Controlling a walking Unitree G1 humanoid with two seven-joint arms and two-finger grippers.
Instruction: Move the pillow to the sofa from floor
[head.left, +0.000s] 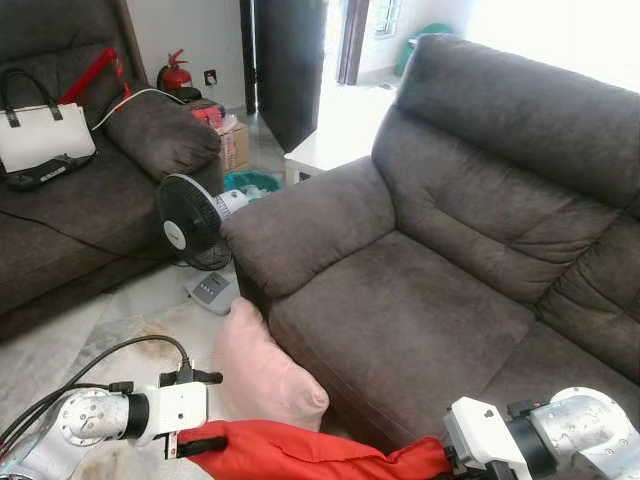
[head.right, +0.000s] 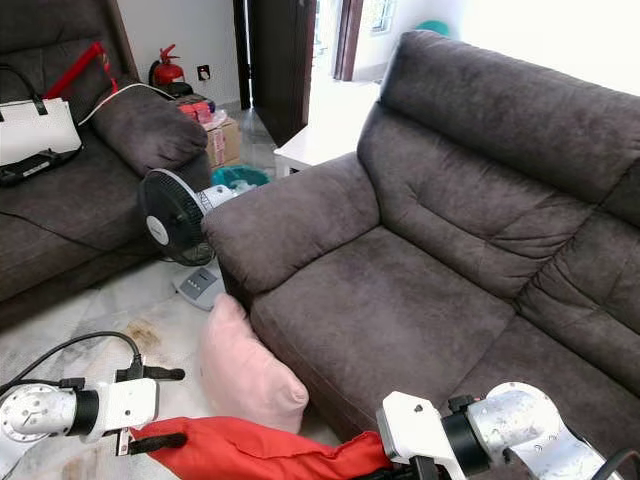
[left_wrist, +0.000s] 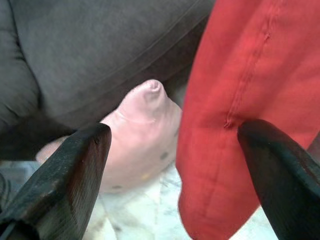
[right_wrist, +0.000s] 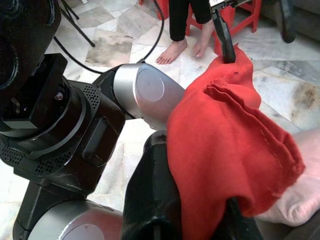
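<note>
Two pillows in play. Pink pillow (head.left: 262, 372) sits on the floor (head.left: 60, 345), leaning against the front of the grey sofa (head.left: 420, 300) just below its armrest corner. Red pillow (head.left: 300, 452) is held up between both arms, stretched across the lower edge of the head views, above the floor and just in front of the pink one.

Left end effector (head.left: 198, 411): fingers spread, one above the red pillow's left end and one lying across it; in the left wrist view the red fabric lies against one black finger (left_wrist: 280, 175) and the other finger stands apart from it, so released, not clamped.

Right end effector (right_wrist: 192, 210): clenched on the red pillow's right end, fabric bunched over its black finger in the right wrist view. Silver right arm (head.left: 580, 425) sits over the sofa seat's front edge.

Around: black standing fan (head.left: 190, 222) on the floor beside the sofa armrest; second sofa (head.left: 70, 200) at left carrying a white handbag (head.left: 42, 138); red fire extinguisher (head.left: 175, 72) by the far wall. A person's bare feet (right_wrist: 187, 47) on the tiles in the right wrist view.
</note>
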